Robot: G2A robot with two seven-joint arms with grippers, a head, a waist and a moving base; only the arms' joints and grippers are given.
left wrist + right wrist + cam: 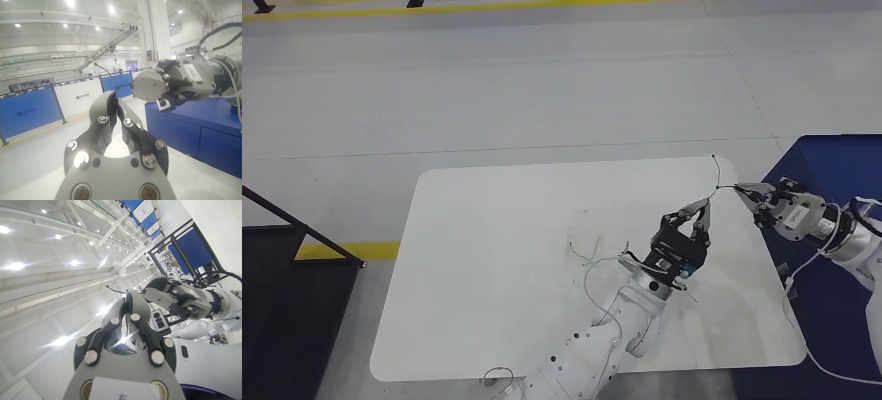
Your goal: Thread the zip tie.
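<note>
A thin black zip tie (718,172) is held up over the far right part of the white table (492,260). My left gripper (706,203) comes up from the near side and is shut on one part of the tie. My right gripper (741,188) comes in from the right and is shut on the tie close by, tip to tip with the left. The free tail curves away beyond both. In the left wrist view the zip tie (107,73) runs from my left gripper (115,95) to the right gripper (133,84). In the right wrist view the zip tie (115,290) sticks out past my right gripper (126,295).
Some pale loose ties (582,250) lie near the table's middle, and another (497,375) at its near edge. A blue cabinet (832,160) stands right of the table, a black frame (282,300) to the left.
</note>
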